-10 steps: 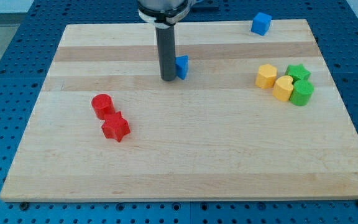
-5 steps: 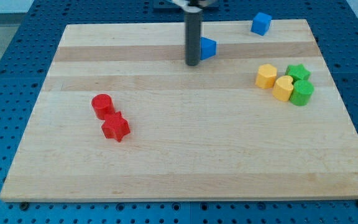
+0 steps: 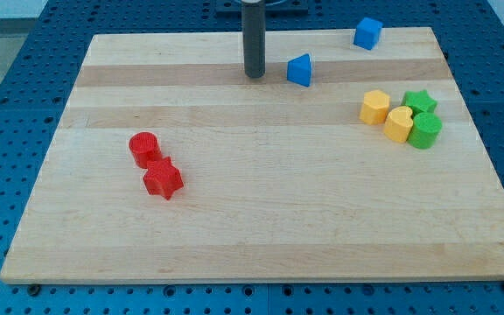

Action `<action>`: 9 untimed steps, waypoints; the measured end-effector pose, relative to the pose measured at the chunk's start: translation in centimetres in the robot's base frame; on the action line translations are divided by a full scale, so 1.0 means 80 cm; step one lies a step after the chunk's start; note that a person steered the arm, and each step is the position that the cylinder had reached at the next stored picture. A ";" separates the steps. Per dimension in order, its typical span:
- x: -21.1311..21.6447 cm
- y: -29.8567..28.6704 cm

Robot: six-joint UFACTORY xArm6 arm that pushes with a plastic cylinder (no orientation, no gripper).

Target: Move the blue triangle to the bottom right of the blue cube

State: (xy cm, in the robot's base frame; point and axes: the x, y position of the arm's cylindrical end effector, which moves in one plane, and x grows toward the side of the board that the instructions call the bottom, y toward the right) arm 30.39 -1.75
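The tool's tip (image 3: 254, 75) is seen planted on the tabletop (image 3: 261, 219) at the far side, just left of the blue triangle (image 3: 300, 70), with a small gap between them and no contact. There are no jaws on this tool, only a bare rod, so nothing is held or gripped. The blue cube (image 3: 367, 33) is found farther right, at the far edge, well apart from the triangle. The target spot, to the near right of the cube, lies beyond it. Trouble is easily imagined here: a straight push to the right could drive the triangle into the cube, and the cube could be knocked off the far edge. An off-centre push could spin the triangle aside, or steer it into the cluster of 2 yellow blocks (image 3: 387, 115) and 2 green blocks (image 3: 423, 119) at the right.
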 end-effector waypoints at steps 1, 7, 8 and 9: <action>0.013 0.067; -0.011 0.098; -0.019 0.189; -0.018 0.223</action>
State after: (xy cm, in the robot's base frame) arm 28.98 16.05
